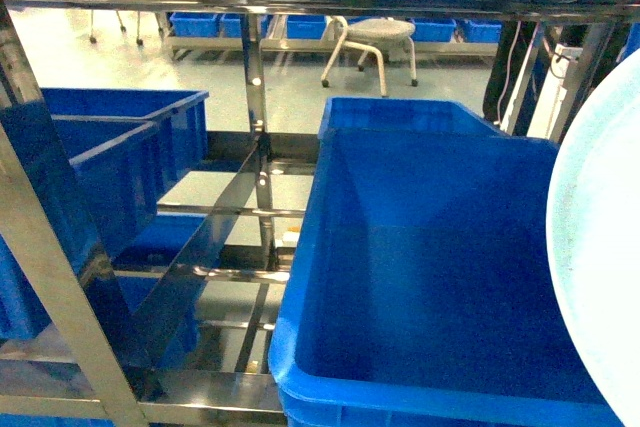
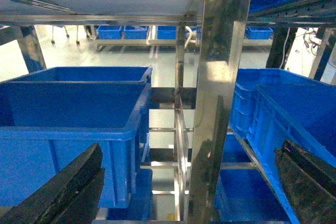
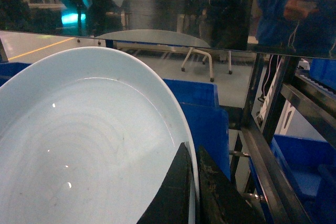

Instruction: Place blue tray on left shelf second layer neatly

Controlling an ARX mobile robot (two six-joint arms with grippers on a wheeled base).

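Observation:
The pale blue tray (image 1: 600, 247) is tilted up on edge at the right of the head view, over a deep blue crate (image 1: 430, 257). In the right wrist view the tray (image 3: 89, 140) fills the left half, and my right gripper (image 3: 191, 153) is shut on its rim, one black finger on each side. The steel rack's tier of flat crossbars (image 1: 215, 272) lies left of centre, between the crates. My left gripper (image 2: 191, 148) is open and holds nothing; its fingers (image 2: 73, 187) frame a shiny upright post (image 2: 215, 103). Neither gripper shows in the head view.
Dark-blue crates stand on the rack at left (image 1: 100, 167) and right (image 2: 294, 114), with another (image 2: 73, 108) in front of the left gripper. A steel crossbar (image 3: 168, 19) runs overhead. A white stool (image 1: 375, 37) stands on the floor behind.

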